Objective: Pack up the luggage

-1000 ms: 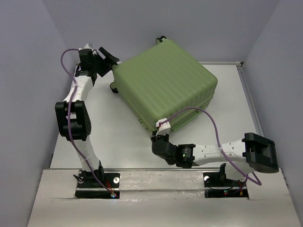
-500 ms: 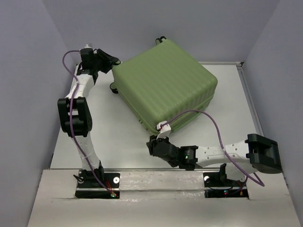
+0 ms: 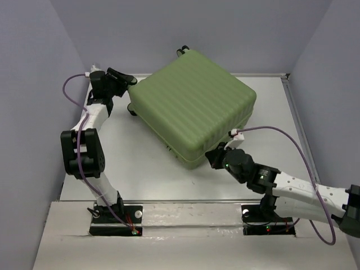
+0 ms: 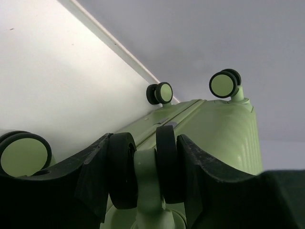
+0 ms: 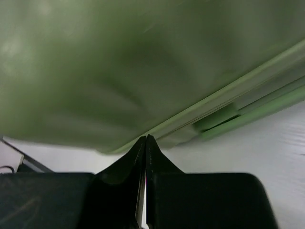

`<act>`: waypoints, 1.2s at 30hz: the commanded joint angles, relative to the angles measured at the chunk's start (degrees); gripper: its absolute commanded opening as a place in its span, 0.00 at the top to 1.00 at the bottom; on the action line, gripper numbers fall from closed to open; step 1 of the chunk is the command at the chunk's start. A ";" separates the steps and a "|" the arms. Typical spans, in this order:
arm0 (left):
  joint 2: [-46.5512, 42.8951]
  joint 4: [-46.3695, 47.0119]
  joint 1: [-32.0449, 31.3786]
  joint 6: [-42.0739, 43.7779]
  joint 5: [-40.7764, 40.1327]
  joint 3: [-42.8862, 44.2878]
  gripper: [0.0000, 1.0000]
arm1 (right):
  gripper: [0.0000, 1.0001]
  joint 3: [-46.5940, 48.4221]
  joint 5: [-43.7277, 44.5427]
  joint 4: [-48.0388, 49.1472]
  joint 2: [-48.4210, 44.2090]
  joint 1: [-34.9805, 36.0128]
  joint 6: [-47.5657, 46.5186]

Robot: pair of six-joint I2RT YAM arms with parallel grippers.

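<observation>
The luggage lies closed and flat on the white surface, turned at an angle with its ribbed green shell facing up. At its far-left corner, the left gripper has its jaws partly open and set against both sides of a black twin wheel. At the luggage's near corner, the right gripper has its jaws pressed fully together, holding nothing, with the tips just below the shell's seam.

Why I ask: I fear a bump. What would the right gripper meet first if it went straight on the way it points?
The luggage: the shut right gripper points at its green side, near the seam, nothing between. Whether the tips already touch it I cannot tell.
</observation>
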 commanded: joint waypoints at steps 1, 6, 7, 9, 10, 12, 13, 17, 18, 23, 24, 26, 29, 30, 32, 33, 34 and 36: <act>-10.44 5.34 1.06 2.49 -0.56 -9.47 0.94 | 0.93 -3.11 -8.34 -1.98 -5.44 -11.62 -1.78; -22.98 6.67 0.89 2.04 -3.20 -24.58 0.94 | 0.93 -1.72 -21.22 6.27 -2.12 -25.05 -8.01; -27.72 6.67 0.89 2.22 -4.08 -28.96 0.94 | 0.93 0.29 -24.84 9.94 1.38 -26.48 -9.51; -33.19 6.23 0.98 2.48 -4.79 -33.37 0.94 | 0.93 3.28 -30.23 12.52 5.52 -28.51 -12.33; -38.70 5.79 0.89 2.48 -5.22 -37.92 0.94 | 0.93 6.87 -33.11 14.09 9.37 -29.30 -13.29; -44.06 5.35 0.71 2.57 -5.32 -42.17 0.94 | 0.93 10.66 -40.65 15.86 12.72 -32.18 -14.61; -48.55 4.39 0.71 2.57 -4.53 -45.58 0.94 | 0.93 14.60 -42.70 16.39 15.45 -33.42 -14.27; -58.58 1.40 0.36 2.66 -3.30 -51.93 0.94 | 0.55 22.08 -49.14 14.12 18.55 -38.01 -14.34; -60.18 -0.35 0.45 3.44 -3.56 -52.90 0.94 | 0.48 23.33 -48.00 8.10 18.12 -38.01 -15.49; -65.21 -2.30 0.27 4.59 -2.77 -54.22 0.94 | 0.38 15.37 -42.73 -1.35 7.59 -38.01 -15.33; -65.64 -2.12 0.27 4.51 -2.68 -54.40 0.94 | 0.41 12.64 -41.94 -1.80 5.13 -38.01 -13.49; -65.47 -1.51 0.27 4.68 -2.68 -54.84 0.94 | 0.58 4.12 -42.19 -1.89 -2.34 -37.49 -11.64; -63.90 0.33 0.27 5.12 -2.51 -55.72 0.94 | 0.93 -4.85 -42.02 -1.37 -10.78 -34.50 -8.03; -63.37 0.86 0.27 4.69 -2.33 -55.89 0.94 | 0.93 -6.79 -41.15 -0.58 -12.54 -31.71 -6.72; -62.57 2.44 0.10 4.07 -1.19 -56.16 0.94 | 0.93 -11.17 -39.39 1.96 -15.71 -28.18 -5.74; -62.14 2.71 0.10 3.98 -1.10 -56.16 0.94 | 0.89 -12.07 -38.51 3.98 -17.38 -26.25 -5.74; -61.96 2.88 0.01 3.89 -1.10 -56.07 0.94 | 0.73 -12.78 -36.33 4.87 -17.57 -24.40 -5.83; -61.95 2.89 -0.17 3.80 -0.92 -55.72 0.94 | 0.56 -12.52 -32.72 6.02 -15.13 -20.00 -7.40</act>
